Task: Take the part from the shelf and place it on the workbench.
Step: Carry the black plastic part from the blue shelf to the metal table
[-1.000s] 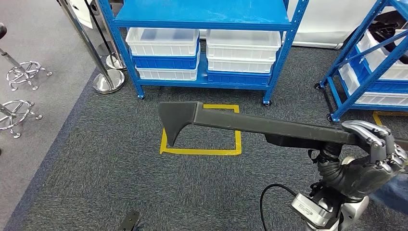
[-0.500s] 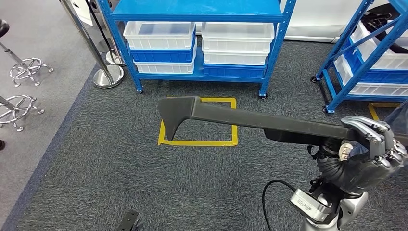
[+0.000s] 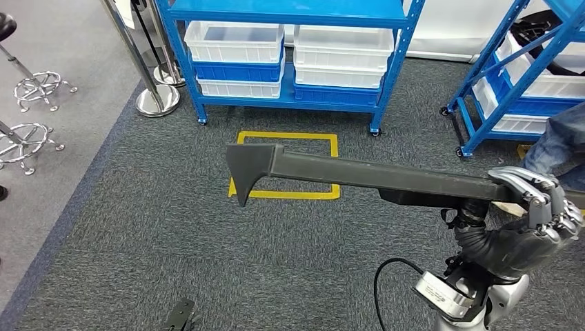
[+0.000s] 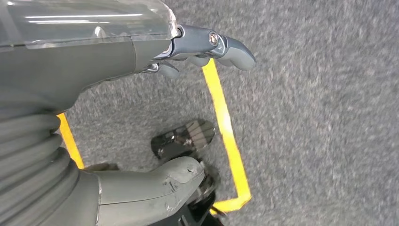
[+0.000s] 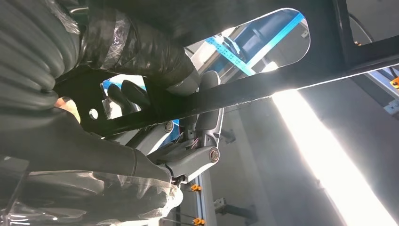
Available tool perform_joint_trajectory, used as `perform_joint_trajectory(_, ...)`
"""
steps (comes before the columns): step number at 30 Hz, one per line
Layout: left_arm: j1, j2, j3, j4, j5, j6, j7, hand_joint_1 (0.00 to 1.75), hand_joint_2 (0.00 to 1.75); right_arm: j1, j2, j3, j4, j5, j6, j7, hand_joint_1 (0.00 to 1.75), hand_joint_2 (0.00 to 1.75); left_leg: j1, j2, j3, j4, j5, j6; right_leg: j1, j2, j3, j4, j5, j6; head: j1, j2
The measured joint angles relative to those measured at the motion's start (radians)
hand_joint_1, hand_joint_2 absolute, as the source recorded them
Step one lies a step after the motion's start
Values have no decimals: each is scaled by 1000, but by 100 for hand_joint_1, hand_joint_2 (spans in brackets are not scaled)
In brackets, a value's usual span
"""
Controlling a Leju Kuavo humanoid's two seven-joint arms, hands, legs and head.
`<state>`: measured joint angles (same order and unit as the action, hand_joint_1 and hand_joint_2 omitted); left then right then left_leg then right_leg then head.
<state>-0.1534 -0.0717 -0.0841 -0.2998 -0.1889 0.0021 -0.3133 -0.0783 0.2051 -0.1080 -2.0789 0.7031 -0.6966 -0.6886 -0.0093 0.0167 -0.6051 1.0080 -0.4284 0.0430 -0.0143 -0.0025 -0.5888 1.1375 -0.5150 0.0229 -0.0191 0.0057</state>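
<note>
A long dark grey part (image 3: 359,178) with a hooked end at its left is held level above the carpet. My right hand (image 3: 534,221) grips it partway along, at the lower right of the head view. In the right wrist view the part (image 5: 282,84) crosses as a dark bar with an oval cutout, and my right hand's fingers (image 5: 197,141) wrap around it. My left hand (image 4: 188,52) hangs over the carpet with its fingers apart and holds nothing.
A blue shelf rack (image 3: 290,14) with white and blue bins (image 3: 238,58) stands ahead. A second blue rack (image 3: 524,76) is at the right, with a person's leg (image 3: 562,141) beside it. A yellow floor square (image 3: 286,165) lies under the part. Stanchion bases (image 3: 157,100) and stool bases (image 3: 38,89) stand at the left.
The camera has moved, so the rack and the yellow square sit a little higher in the picture. A person's leg has come in at the right. My right hand keeps its hold on the part.
</note>
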Motion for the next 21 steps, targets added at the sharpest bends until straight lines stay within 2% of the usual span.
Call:
perform_joint_trajectory(1,0,0,0,0,0,-1,0,0,175,0,0,0,-2,1,0,0,175,175,-1,0,-9,9,2,-4,2,0,35,-54,-1,-4,0,0)
perform_joint_trajectory(2,0,0,-1,0,1,-1,0,0,175,0,-1,0,-4,1,0,0,175,175,-2,0,-15,17,5,-9,4,0,55,-87,-8,-8,0,0)
perform_joint_trajectory(3,0,0,-3,0,1,-2,0,0,175,0,-1,0,-7,2,0,0,175,175,-3,0,-20,20,9,-14,7,0,58,-99,-12,-13,-1,0)
perform_joint_trajectory(5,1,0,-5,0,1,-3,-1,0,175,0,-2,0,-10,3,0,0,175,175,-2,-2,-26,24,14,-26,5,-1,48,-104,0,-25,0,0)
perform_joint_trajectory(6,2,0,-6,0,1,-3,-1,0,175,0,-2,0,-11,3,0,0,175,175,0,-5,-33,36,0,-31,3,-2,43,-108,9,-33,-1,0)
perform_joint_trajectory(7,2,0,-7,0,1,-3,0,0,175,-1,-2,0,-12,4,0,0,175,175,1,-7,-44,62,-28,-37,0,-3,36,-112,19,-40,-1,0)
perform_joint_trajectory(9,2,-1,-9,0,1,-5,0,0,175,-1,-2,0,-14,5,0,0,175,175,8,-10,-77,167,-118,-47,-1,-4,15,-114,38,-48,-1,0)
perform_joint_trajectory(10,3,-1,-10,0,1,-5,0,0,175,-1,-2,0,-15,6,0,0,175,175,13,-10,-91,226,-153,-52,-1,-5,4,-113,47,-49,-1,0)
perform_joint_trajectory(11,3,-1,-11,0,1,-6,0,0,175,-1,-2,0,-15,6,0,0,175,175,17,-9,-96,269,-172,-57,-1,-5,-8,-112,55,-48,-1,0)
perform_joint_trajectory(12,3,-1,-12,0,1,-6,0,0,175,0,-2,0,-15,7,0,0,175,175,20,-9,-84,278,-168,-60,-1,-4,-20,-111,62,-46,-1,0)
perform_joint_trajectory(13,3,-2,-13,0,2,-6,-2,0,175,0,-2,0,-15,8,0,0,175,175,23,-9,-52,248,-147,-61,-2,-4,-30,-109,69,-43,-1,0)
perform_joint_trajectory(15,1,-2,-14,0,3,-6,-9,0,175,0,-2,0,-17,11,0,0,175,175,25,-10,48,111,-104,-59,-5,-3,-47,-106,81,-35,-1,0)
perform_joint_trajectory(16,0,-2,-14,0,4,-7,-15,0,175,0,-2,0,-19,13,0,0,175,175,24,-11,91,47,-94,-56,-6,-3,-51,-105,88,-28,-1,0)
perform_joint_trajectory(17,-1,-2,-15,0,4,-7,-19,0,175,0,-2,0,-21,15,0,0,175,175,21,-12,116,5,-94,-52,-6,-3,-53,-105,93,-22,0,0)
perform_joint_trajectory(18,-2,-2,-15,0,4,-6,-23,0,175,0,-2,0,-23,16,0,0,175,175,17,-12,123,-14,-99,-47,-6,-3,-54,-106,99,-15,0,0)
perform_joint_trajectory(20,-1,-2,-15,0,4,-6,-25,0,175,1,-3,0,-25,16,0,0,175,175,15,-12,116,-20,-89,-32,-8,-4,-55,-107,108,0,0,0)
perform_joint_trajectory(21,-1,-2,-16,0,3,-6,-26,0,175,1,-3,0,-26,15,0,0,175,175,16,-10,114,-24,-81,-24,-9,-3,-61,-98,101,4,0,0)
